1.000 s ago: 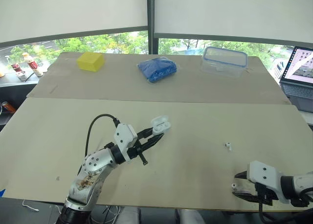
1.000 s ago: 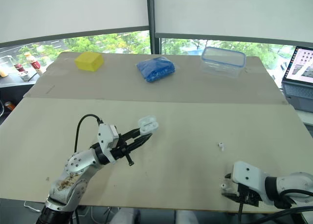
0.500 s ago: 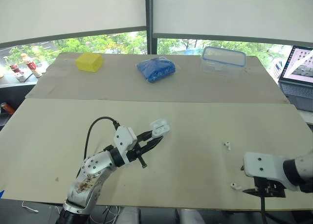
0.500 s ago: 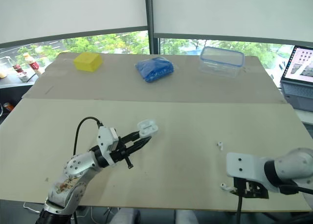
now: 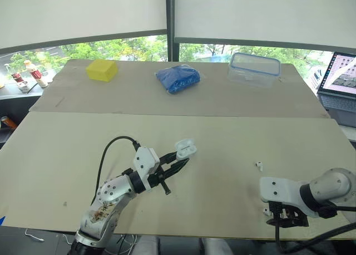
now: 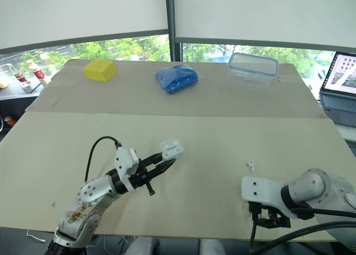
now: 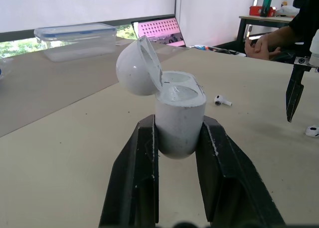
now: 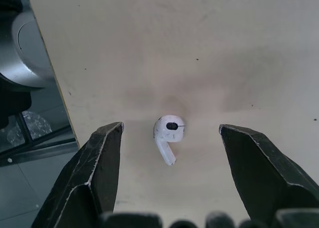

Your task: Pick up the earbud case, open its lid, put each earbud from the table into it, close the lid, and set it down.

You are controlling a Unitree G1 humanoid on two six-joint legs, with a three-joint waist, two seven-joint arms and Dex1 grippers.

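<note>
R grip (image 5: pixel 282 219) shifted in since 0.5 s back, hung over near earbud (image 8: pixel 168 132) by table (image 5: pixel 222 138) edge, fingers spread, untouched | L grip (image 5: pixel 179 160) clenched on case (image 7: pixel 179 121), held above table, lid open | pick pending

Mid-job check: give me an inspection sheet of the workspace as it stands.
Surface: beige table.
Job's things: earbud case, lid open, held off the table; near earbud on the table; second earbud farther out.
Clutter: yellow block, blue bag, clear container, far side.
Grippers: left gripper shut on the case; right gripper open, straddling the near earbud.
Cables: black cable looping over left arm.
Surroundings: laptop at right; person's hand beyond table.
</note>
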